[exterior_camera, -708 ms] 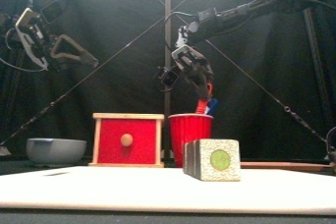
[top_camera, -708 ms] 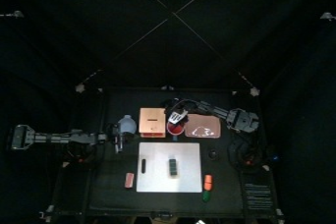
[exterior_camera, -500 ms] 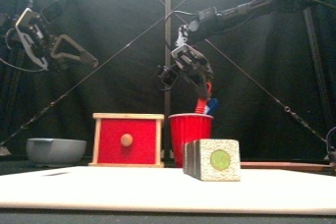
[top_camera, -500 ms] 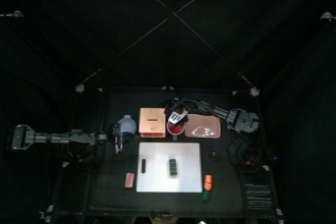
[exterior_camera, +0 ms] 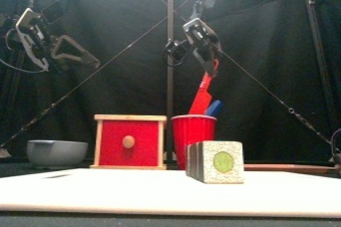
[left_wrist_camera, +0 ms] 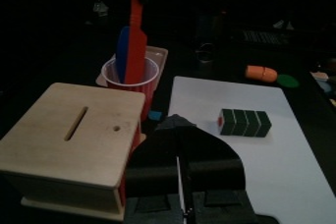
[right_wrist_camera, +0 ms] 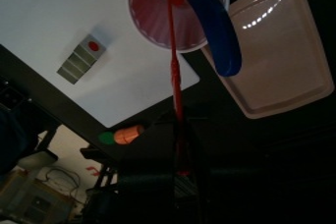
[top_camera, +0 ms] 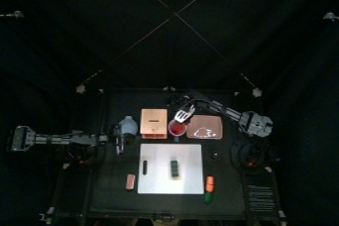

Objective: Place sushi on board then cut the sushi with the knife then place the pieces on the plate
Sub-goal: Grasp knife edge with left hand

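- Dark green blocks, pressed side by side, make up your sushi roll [exterior_camera: 216, 161]; the end that faces the front is pale with a green oval in its middle.
- You will find the roll lying whole on the white board [exterior_camera: 80, 189], a little right of the board's middle, with neither gripper touching it.
- Your right gripper [exterior_camera: 200, 40] hangs above the red cup [exterior_camera: 193, 136], pinching the top of the red knife [exterior_camera: 206, 84].
- That knife hangs tilted from the jaws, and its lower end reaches the cup's rim.
- You can see the blue knife [exterior_camera: 214, 108] leaning in the cup, just beside the red one.
- Look behind the board's right part for the pink tray [top_camera: 209, 127], next to the cup; nothing lies on it.
- Your left gripper [left_wrist_camera: 180, 130] hangs over the table's left side with its jaws pressed together, gripping nothing.
- A wooden box [exterior_camera: 131, 141] with a red drawer front stands left of the cup, and a blue-grey bowl [exterior_camera: 56, 152] sits further left.
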Motion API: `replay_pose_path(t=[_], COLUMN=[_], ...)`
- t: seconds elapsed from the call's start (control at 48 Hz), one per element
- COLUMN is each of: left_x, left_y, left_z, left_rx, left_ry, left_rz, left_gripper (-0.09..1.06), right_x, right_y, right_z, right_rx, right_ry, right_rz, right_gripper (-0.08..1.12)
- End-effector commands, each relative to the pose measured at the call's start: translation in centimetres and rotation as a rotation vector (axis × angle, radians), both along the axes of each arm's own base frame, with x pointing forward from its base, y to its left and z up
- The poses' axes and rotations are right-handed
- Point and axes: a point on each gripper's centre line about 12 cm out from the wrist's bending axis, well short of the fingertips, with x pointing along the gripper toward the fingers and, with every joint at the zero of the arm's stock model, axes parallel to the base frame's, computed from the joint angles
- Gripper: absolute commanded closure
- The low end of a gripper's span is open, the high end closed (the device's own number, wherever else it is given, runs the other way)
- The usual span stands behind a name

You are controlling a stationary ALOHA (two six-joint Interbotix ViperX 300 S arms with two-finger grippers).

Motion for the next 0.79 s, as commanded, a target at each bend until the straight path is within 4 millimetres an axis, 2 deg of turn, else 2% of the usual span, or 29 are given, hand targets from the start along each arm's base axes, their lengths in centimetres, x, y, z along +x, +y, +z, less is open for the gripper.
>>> replay_pose_path(t=[0.021,0.271,0.396,0.583,0.792], left_x=[0.5,0.6,0.6,0.9,1.2], left_y=[0.0,0.0,0.0,0.1,0.1], left_z=[0.9,2.2,3.1,4.0,4.7], left_rx=[0.007,0.015,0.019,0.017,0.024], left_ry=[-0.027,-0.070,-0.103,-0.128,-0.145], left_rz=[-0.002,-0.003,-0.002,-0.002,-0.003], left_gripper=[0.98,0.98,0.97,0.97,0.97], right_x=[-2.1,-5.9,-7.6,-9.1,-10.8], right_y=[1.0,3.6,5.6,8.8,11.2], right_z=[4.4,8.3,9.4,8.9,6.5], right_rx=[-0.048,-0.151,-0.227,-0.326,-0.400], right_ry=[-0.098,-0.214,-0.314,-0.495,-0.685], right_rz=[-0.002,0.006,0.029,0.093,0.131], right_gripper=[0.65,0.65,0.65,0.65,0.65])
